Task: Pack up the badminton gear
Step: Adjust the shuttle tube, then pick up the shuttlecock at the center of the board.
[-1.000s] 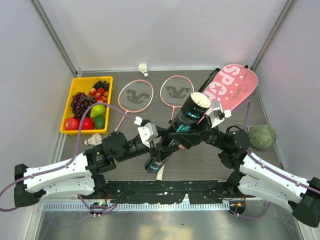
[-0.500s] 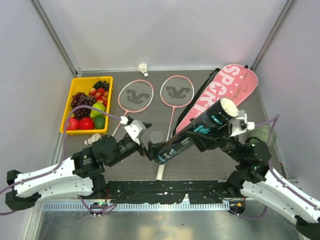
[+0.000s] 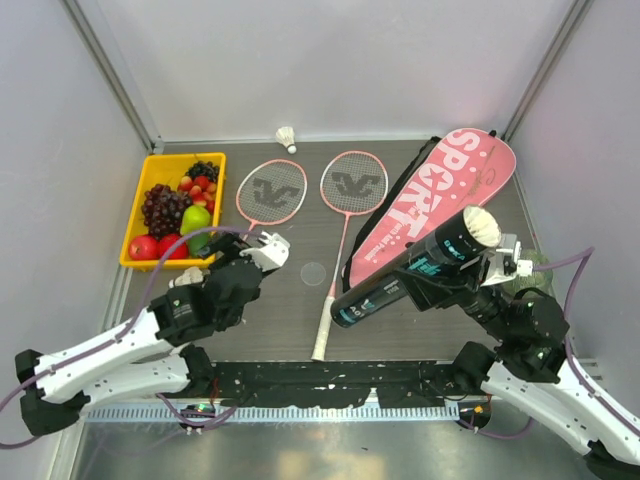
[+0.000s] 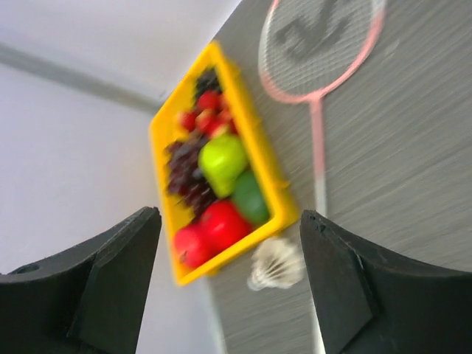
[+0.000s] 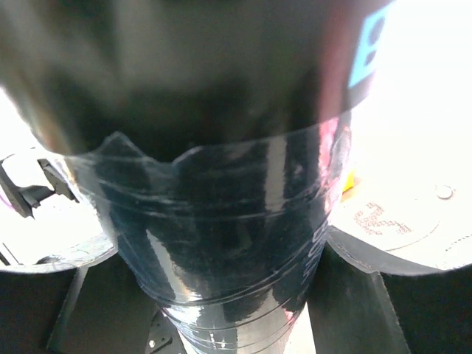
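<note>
the right gripper (image 3: 455, 272) clamps the long dark cylindrical tube (image 3: 400, 282), tilted above the grey table (image 3: 400, 345); the left gripper (image 3: 270, 246), fingers spread and holding nothing, hangs near the yellow fruit tray (image 3: 185, 157).

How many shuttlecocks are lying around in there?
2. One shuttlecock sits by the back wall. A second shuttlecock lies just in front of the yellow tray. More may be hidden inside the dark tube.
</note>
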Motion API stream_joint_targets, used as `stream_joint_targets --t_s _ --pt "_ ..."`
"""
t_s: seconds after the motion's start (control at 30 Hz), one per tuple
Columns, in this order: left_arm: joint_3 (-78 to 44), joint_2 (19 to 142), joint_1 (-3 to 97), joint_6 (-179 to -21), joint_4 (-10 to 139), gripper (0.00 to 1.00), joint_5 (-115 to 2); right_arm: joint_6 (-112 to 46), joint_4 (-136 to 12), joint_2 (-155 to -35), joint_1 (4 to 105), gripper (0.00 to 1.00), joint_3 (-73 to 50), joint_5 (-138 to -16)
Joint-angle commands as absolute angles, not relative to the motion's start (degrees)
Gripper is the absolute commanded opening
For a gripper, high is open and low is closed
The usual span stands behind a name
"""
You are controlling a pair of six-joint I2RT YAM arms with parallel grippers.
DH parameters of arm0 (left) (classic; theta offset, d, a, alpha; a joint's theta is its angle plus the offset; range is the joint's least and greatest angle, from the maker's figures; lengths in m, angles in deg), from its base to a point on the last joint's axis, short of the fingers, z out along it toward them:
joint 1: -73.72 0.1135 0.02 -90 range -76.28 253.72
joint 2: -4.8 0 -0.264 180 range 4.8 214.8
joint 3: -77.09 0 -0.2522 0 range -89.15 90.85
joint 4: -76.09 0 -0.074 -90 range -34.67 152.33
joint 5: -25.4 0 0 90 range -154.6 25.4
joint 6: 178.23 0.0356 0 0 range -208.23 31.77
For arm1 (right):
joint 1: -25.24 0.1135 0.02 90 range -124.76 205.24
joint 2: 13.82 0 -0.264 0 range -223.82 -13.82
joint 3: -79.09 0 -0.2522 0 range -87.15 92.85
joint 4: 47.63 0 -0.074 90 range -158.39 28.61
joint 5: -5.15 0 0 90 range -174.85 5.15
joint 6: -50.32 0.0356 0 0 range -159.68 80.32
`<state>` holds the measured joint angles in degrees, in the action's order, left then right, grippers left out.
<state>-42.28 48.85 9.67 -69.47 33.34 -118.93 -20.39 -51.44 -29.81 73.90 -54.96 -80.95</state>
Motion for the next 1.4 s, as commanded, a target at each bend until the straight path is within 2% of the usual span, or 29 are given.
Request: stream_joint_targets --t_s 0.0,0.07,0.13,0.27,0.57,0.73,0.97,1.03,1.37 --pt "-35.04 52.34 19.81 -75.15 18.86 0.78 -127.88 -22.10 -53.30 -27.62 74.02 0.05 -53.05 -81.86" --pt "-31.07 52.17 25.62 -89.84 13.39 0.76 -120.81 -22.98 -54.61 -27.18 74.01 0.05 -51.82 -81.16" --pt "-31.66 50.60 28.27 -96.64 14.95 0.76 -115.86 -24.55 -56.54 -27.35 73.93 0.06 -49.98 -80.28" --pt "-36.06 49.10 31.87 -103.94 17.60 0.64 -118.64 -26.93 -60.68 -26.92 74.01 0.05 -46.38 -79.66" --pt "-42.13 55.94 44.26 -119.59 14.52 0.65 -112.25 -28.16 -62.61 -23.75 74.01 0.05 -45.31 -81.42" --pt "-44.33 62.09 47.44 -122.07 15.05 0.62 -108.90 -28.87 -64.29 -22.52 73.93 0.05 -44.87 -81.77" --pt "-45.12 69.30 49.81 -120.24 16.79 0.58 -110.39 -30.98 -67.98 -20.23 74.01 0.05 -41.98 -82.91" --pt "-43.11 72.54 51.83 -118.91 16.54 0.54 -110.38 -31.33 -68.59 -19.53 74.01 0.05 -41.27 -83.18" --pt "-37.48 84.94 56.66 -113.99 15.57 0.52 -109.43 -33.70 -73.26 -17.60 74.01 0.05 -36.17 -83.88"
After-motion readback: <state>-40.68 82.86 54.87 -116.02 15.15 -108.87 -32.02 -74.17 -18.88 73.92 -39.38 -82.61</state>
